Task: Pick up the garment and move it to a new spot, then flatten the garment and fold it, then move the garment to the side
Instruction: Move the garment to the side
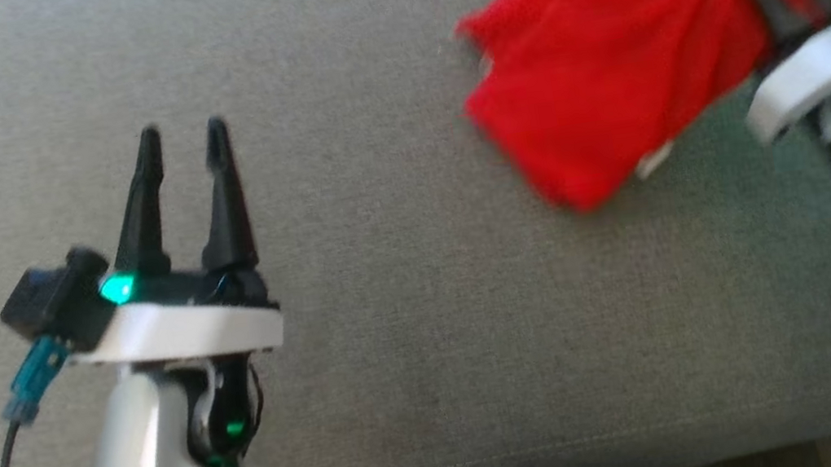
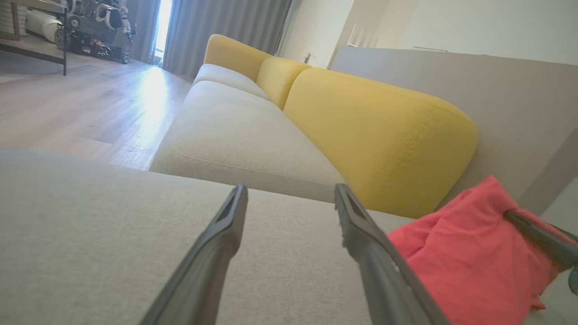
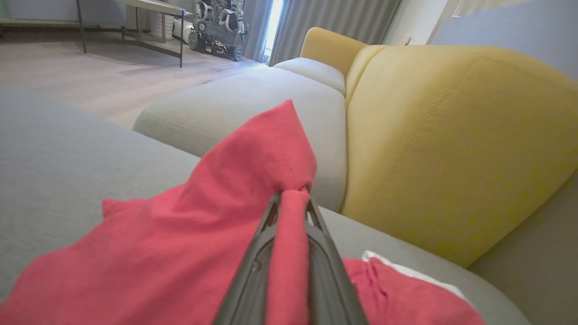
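Garment (image 1: 603, 57) at two o'clock is pinched in your right gripper (image 3: 292, 198); your left gripper (image 1: 183, 132) at eight o'clock holds its fingers spread, empty.

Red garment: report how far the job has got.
Done: the right gripper is shut on a fold of the red garment. In hand: the pick-up, the cloth tented above the grey cushion. Left: moving, flattening, folding, setting aside; the left gripper stands open, apart from it.
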Controlling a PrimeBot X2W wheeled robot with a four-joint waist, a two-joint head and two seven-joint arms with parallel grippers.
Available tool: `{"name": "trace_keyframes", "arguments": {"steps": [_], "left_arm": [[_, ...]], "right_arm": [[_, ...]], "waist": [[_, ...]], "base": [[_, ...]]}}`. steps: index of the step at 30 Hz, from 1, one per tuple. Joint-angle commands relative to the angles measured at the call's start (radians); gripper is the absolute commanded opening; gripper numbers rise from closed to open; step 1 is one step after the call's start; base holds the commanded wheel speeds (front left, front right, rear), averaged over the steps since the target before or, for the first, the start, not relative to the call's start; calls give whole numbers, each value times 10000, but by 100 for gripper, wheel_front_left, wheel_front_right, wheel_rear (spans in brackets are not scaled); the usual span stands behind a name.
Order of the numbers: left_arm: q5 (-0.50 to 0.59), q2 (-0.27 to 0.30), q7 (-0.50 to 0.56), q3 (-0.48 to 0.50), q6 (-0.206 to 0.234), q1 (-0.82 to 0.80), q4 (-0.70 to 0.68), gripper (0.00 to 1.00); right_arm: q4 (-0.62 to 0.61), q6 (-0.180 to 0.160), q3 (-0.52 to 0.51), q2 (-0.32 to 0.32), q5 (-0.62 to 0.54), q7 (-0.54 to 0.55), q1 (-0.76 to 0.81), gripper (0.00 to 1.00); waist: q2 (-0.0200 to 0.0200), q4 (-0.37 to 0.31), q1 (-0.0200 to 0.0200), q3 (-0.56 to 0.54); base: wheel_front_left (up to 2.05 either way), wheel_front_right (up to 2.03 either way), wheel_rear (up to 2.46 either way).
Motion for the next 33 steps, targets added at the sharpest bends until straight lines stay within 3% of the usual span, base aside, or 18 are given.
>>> {"name": "trace_keyframes", "arguments": {"steps": [1, 9, 13, 29, 30, 31, 32, 33], "left_arm": [[113, 70, -57, 183, -52, -380, -354, 100], [287, 70, -57, -406, -198, -1548, -343, 100], [453, 70, -57, -664, -291, -1908, -266, 100], [816, 70, -57, -453, -540, -2355, -138, 100], [817, 70, -57, -430, -549, -2343, -133, 100], [812, 70, -57, -401, -557, -2329, -126, 100], [805, 70, -57, -369, -564, -2313, -116, 100], [795, 70, -57, -336, -569, -2292, -106, 100]], "right_arm": [[-359, 21, 104, -275, 90, 42, -374, 0], [311, 21, -327, -1904, 506, 702, -2200, 0], [959, 21, -907, -2373, 412, 839, -2672, 0], [2278, 21, -1261, -2154, 381, 939, -3175, 0], [2332, 21, -1320, -2115, 381, 960, -3185, 10], [2372, 21, -1403, -2018, 486, 948, -3187, 72], [2445, 21, -1562, -1832, 757, 1006, -3186, 100], [2461, 21, -1629, -1730, 874, 1047, -3175, 100]], "waist": [[0, -196, 0, 266], [0, -641, 0, 1210], [0, -856, 0, 1563], [0, -1366, 0, 2251], [0, -1370, 0, 2256], [0, -1374, 0, 2253], [0, -1380, 0, 2238], [0, -1385, 0, 2215]], "base": [[0, 0, 0], [0, 0, 0], [0, 0, 0], [0, 0, 0], [0, 0, 0], [0, 0, 0], [0, 0, 0], [0, 0, 0]]}}
